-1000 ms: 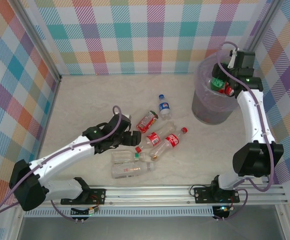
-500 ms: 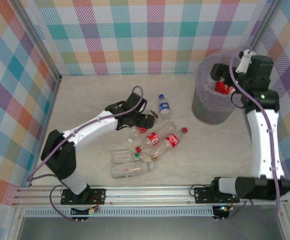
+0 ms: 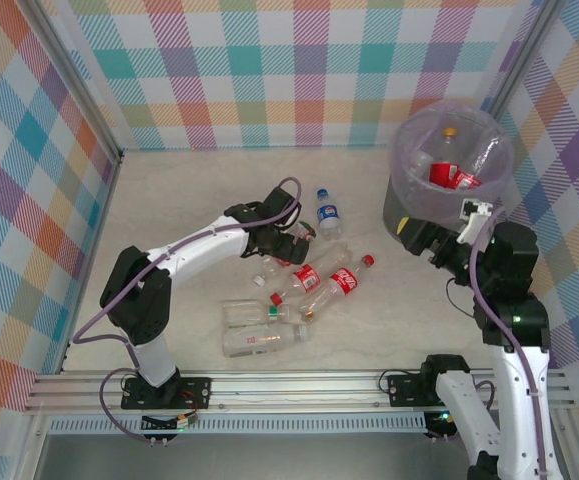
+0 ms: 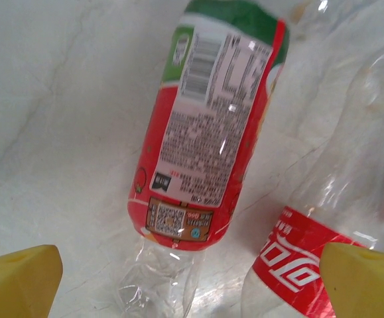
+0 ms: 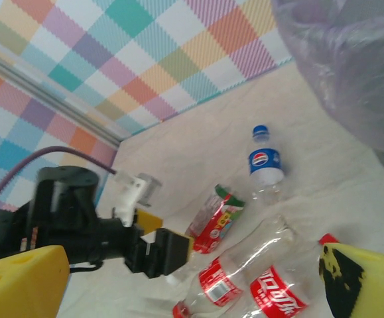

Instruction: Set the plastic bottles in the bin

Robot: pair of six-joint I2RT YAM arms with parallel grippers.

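Bottles point(image 4: 205, 132) clear glossy plastic, crinkled; bin point(image 3: 401, 208) lined translucent film; table point(image 4: 59, 99) smooth, marbled.

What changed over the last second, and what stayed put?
The right arm's fingers released a red-labelled plastic bottle into the round dark-grey bin and pulled back, open. The left arm's fingers reached forward, open, over a crushed red-and-green-labelled bottle. The table's bottles stayed.

left arm point(image 3: 194, 247): from near edge of tabletop point(image 3: 169, 200), elbow folded, forearm reaching to centre | left gripper point(image 3: 293, 238): low over surface, yellow fingertips point(image 4: 16, 281) spread wide, clamping nothing | right arm point(image 3: 514, 320): reared up by right edge | right gripper point(image 3: 417, 238): pointing left, fingers spread wide, empty
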